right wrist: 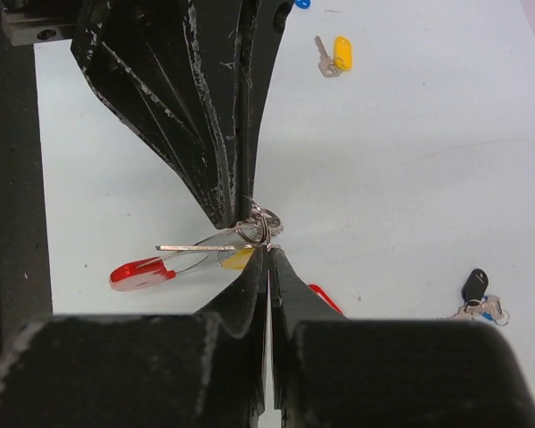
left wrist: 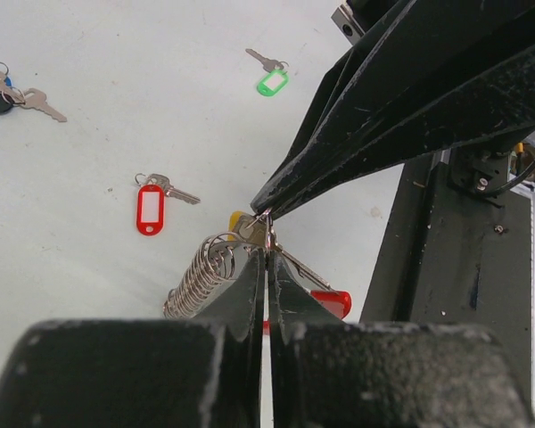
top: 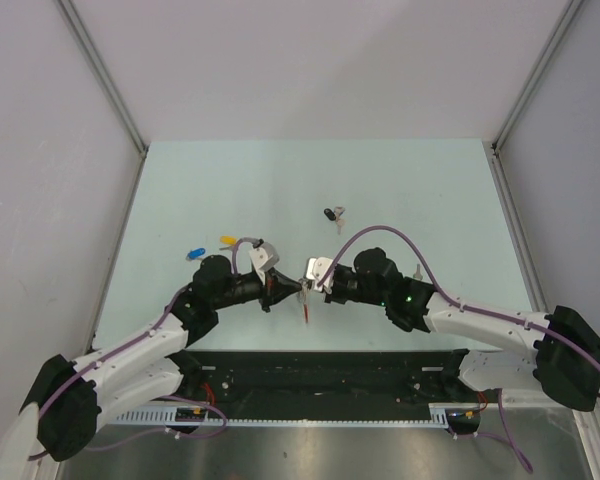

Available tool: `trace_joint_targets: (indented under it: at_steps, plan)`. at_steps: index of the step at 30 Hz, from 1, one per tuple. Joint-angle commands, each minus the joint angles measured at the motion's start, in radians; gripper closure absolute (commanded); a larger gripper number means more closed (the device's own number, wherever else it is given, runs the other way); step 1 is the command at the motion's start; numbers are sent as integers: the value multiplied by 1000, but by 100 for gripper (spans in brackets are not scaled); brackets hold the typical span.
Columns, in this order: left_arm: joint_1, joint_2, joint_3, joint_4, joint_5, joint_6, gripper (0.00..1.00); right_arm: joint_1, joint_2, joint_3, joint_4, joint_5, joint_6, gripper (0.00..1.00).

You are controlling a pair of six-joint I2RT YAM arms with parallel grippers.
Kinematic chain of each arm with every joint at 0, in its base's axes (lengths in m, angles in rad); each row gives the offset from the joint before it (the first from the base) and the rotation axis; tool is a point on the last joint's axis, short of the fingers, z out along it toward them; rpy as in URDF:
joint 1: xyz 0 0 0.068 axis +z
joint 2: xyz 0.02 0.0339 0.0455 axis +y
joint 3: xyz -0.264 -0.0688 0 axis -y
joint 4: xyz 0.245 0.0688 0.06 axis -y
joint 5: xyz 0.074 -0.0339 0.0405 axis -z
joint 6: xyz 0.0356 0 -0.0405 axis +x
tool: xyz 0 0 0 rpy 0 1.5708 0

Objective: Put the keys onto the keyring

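**Item 1.** Left gripper point(left wrist: 266, 259): black, two fingers, jaws pressed together with no gap showing. Its tips meet those of the right gripper point(right wrist: 269, 260), which is pressed closed in the same way. They meet over the pale green counter point(top: 400, 180), toward its near edge.

**Item 2.** Large keyring of red band and pale grey coiled chain point(left wrist: 201, 276): hangs at the meeting tips. The coil lies against the left gripper's finger and the red part droops below.

**Item 3.** Silver metal key with yellow plastic tag point(right wrist: 196, 246): at the same meeting point, blade roughly level. Its small split ring touches the tips of both grippers. Which gripper nips the key and which nips the keyring cannot be told.

**Item 4.** Lying loose on the counter:
- silver key with red tag point(left wrist: 150, 207), near the grippers
- silver key with green tag point(left wrist: 272, 80), farther off
- silver key with black tag point(top: 330, 213), beyond the right gripper
- second silver key with yellow tag point(right wrist: 337, 53) and silver key with blue tag point(top: 193, 252), both beyond the left gripper
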Motion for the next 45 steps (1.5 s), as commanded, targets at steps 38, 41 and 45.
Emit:
trace_joint_targets:
  at_steps: [38, 41, 45]
  plan:
    - [-6, 62, 192, -281, 87, 347, 100, -15, -94, 9, -74, -70, 3, 100]
    - [-6, 64, 192, -279, 90, 347, 100, -15, -91, 12, -74, -68, 3, 100]
    - [-6, 58, 190, -275, 92, 345, 100, -15, -89, 15, -74, -68, 1, 100]
